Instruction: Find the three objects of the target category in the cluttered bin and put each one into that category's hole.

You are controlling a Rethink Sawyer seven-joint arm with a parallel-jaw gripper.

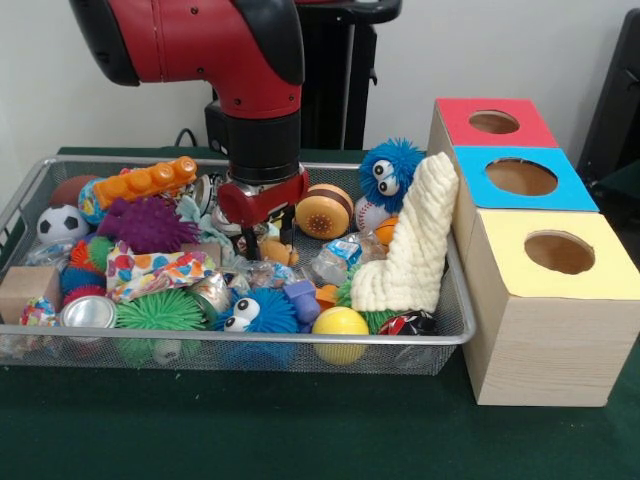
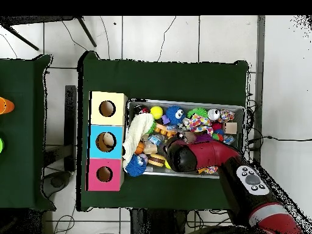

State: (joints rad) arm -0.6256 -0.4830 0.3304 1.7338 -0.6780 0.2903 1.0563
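The gripper [image 1: 263, 232] is sunk among toys at the wire bin's [image 1: 455, 330] twelve o'clock — probably searching — its grip hidden, so I cannot tell.

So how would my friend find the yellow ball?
Look at the wire basket beside the three wooden boxes. Along the basket's front edge, below the tall cream knitted thing, sits the yellow ball. It is plain, smooth and yellow, unlike the spiky blue ball with googly eyes beside it.

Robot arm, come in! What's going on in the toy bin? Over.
Gripper down among toys in bin, fingers hidden. Three holes: red, blue, yellow. White knit piece leans on the boxes.
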